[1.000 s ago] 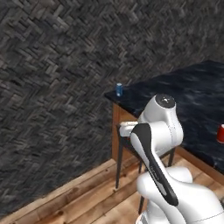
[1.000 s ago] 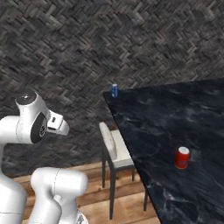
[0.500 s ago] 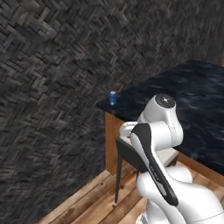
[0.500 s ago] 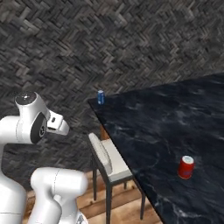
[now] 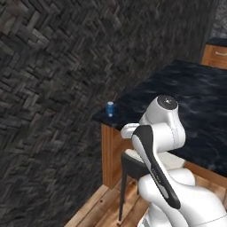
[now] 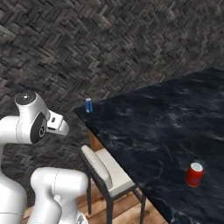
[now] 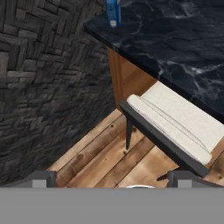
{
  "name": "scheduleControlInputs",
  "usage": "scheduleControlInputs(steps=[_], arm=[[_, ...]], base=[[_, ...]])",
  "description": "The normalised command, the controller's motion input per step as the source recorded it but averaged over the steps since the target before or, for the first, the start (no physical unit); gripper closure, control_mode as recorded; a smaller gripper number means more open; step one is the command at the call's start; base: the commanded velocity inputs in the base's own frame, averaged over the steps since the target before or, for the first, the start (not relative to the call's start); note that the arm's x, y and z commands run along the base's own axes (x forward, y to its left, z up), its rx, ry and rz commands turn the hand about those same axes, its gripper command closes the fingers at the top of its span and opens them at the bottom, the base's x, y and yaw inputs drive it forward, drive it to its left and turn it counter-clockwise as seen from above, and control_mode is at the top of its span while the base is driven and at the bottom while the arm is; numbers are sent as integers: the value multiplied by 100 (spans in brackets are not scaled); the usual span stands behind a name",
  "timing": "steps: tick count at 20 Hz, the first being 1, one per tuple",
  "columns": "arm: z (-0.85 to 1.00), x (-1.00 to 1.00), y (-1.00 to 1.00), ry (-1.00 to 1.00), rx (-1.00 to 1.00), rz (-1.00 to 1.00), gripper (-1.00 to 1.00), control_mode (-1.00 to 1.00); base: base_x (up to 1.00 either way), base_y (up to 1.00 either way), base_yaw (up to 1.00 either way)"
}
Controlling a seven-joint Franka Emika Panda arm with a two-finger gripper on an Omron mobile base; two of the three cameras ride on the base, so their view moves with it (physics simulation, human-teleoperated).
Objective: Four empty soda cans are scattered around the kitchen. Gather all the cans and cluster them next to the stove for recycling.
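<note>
A blue soda can [image 5: 110, 109] stands upright at the near corner of the black marble counter [image 5: 195, 102], close to the stone wall. The right base view shows the same blue can [image 6: 89, 105] and a red soda can [image 6: 194, 174] standing further along the counter [image 6: 166, 127], near its front edge. In the hand view the blue can [image 7: 113, 12] is at the top edge. My gripper [image 7: 114, 179] is open and holds nothing; it hangs over the wooden floor beside a chair, well short of the cans. The stove is out of view.
A dark-framed chair with a cream seat [image 6: 105, 168] is tucked against the counter's wooden side, between my arm and the cans; it appears as the chair [image 7: 175, 127] in the hand view. A dark stone wall [image 5: 48, 88] closes the left. A wooden cabinet [image 5: 216, 53] stands far right.
The base has driven, so the whole scene has shifted. The counter corner with the blue can now sits lower, and the red can has left the left base view. The gripper stays open.
</note>
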Motion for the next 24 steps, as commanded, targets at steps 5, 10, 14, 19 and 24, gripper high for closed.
scheduleControlInputs(steps=[5,10,14,19,24], arm=[[0,0,0,0,0,0,-100,100],[0,0,0,0,0,0,-100,100],[0,0,0,0,0,0,-100,100],[0,0,0,0,0,0,-100,100],[0,0,0,0,0,0,-100,100]], base=[[51,18,-29],[51,10,-25],[51,17,-17],[26,25,-13],[3,2,-1]])
